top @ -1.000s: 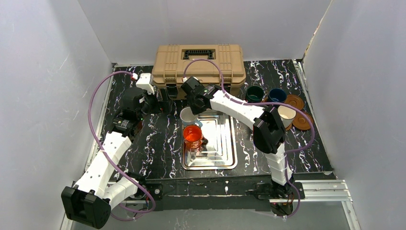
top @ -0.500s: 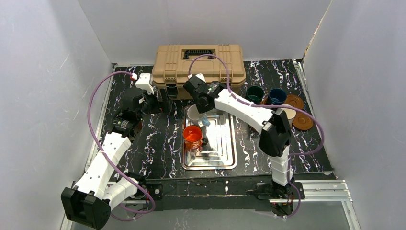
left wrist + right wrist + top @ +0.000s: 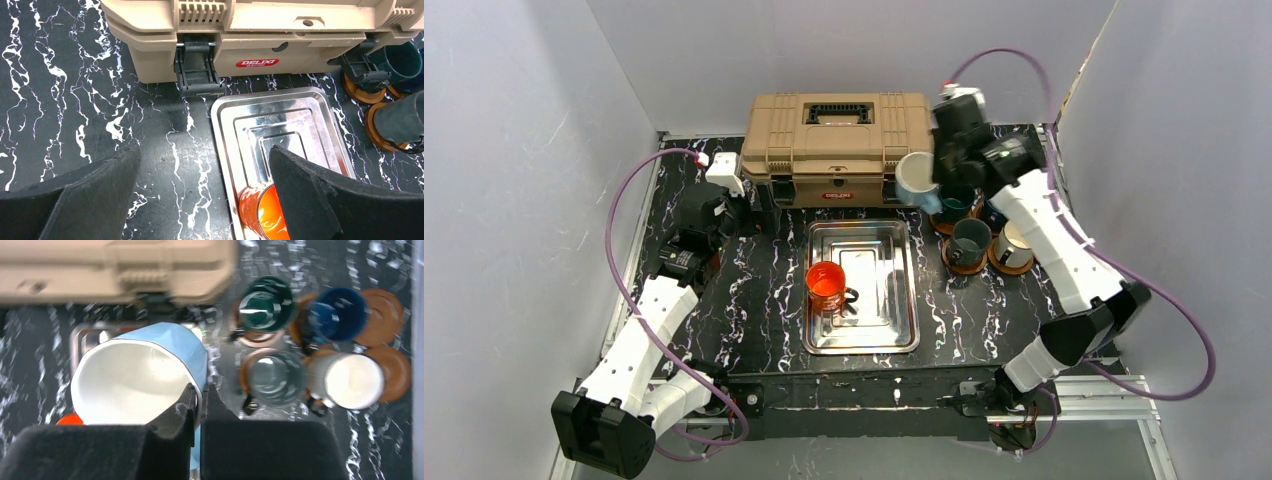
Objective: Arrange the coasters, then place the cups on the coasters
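1. Judging the whole job, the cup-placing half looks well along. Four cups stand among the coasters (image 3: 387, 315) at the table's right rear, one hangs in the air, and one waits on the tray.
2. The right gripper (image 3: 200, 402) pinches the wall of a pale-blue cup (image 3: 135, 380), one finger inside the white rim and one outside. The cup is roughly upright beside the toolbox's right end, above and left of the coaster cluster.
3. The next move probably calls for swinging it rightward and lowering it onto a free disc. The coaster just right of the navy cup (image 3: 336, 315) looks unoccupied. Its neighbours stand close, and a rim pinch may let the cup swing.
4. The left gripper (image 3: 205, 195) is spread wide and empty, hovering over the table left of the tray.
5. The table (image 3: 754, 300) is flat and black, with white marble veining.
6. The toolbox (image 3: 839, 135) is tan moulded plastic, ribbed on the lid, with black latches and handle.
7. The tray (image 3: 879, 270) is a rectangle of polished steel with stepped, mirror-bright tiers, and probably slick. The orange cup (image 3: 827, 285) sits in its near-left part.
8. The teal cup (image 3: 265, 305), the grey-green cup (image 3: 274, 377) and the cream cup (image 3: 352, 381) are smooth, glossy cylinders with small loop handles.
9. The coasters are thin brown rounds with ring grooves, a little wider than the cups.
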`<state>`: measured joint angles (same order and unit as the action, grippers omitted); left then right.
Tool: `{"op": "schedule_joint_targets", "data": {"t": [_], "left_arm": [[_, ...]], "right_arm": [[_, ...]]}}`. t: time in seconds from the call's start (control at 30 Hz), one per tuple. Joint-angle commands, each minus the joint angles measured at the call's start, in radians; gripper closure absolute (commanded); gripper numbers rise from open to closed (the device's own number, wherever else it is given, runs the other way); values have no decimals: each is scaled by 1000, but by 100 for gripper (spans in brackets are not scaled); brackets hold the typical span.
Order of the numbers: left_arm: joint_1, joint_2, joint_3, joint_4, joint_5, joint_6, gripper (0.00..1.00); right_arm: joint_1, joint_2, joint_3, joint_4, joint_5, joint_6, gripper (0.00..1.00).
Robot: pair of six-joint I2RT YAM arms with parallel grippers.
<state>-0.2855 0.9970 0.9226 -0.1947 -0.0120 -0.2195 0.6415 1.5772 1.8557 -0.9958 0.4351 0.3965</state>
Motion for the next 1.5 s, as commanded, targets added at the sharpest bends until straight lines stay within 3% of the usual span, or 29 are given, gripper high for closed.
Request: {"op": "schedule_joint_targets", "data": {"t": [0.0,0.13,0.37,0.63,1.03,1.47], "left_arm": [[-4,2,7,-5,-20,14,2],[-4,-4,7,-3,-16,13,2],[-4,-12,7,-4,-42,26,2],[-4,-26,11,-8,-34,29,2],[-6,-8,25,-25,-36,34,2],[-6,11,28,-30,-31,34,2]], "right_arm": [[-189,-79,-17,24,-63,10,99],[-344,-91,-29,42,-63,32,99],[-687,-68,-94,133,-258,149,99],[-914,-6,-113,173,-210,288,99],[-944,130,-58,121,38,448,99],[-944,230,-88,126,42,468,99]]}}
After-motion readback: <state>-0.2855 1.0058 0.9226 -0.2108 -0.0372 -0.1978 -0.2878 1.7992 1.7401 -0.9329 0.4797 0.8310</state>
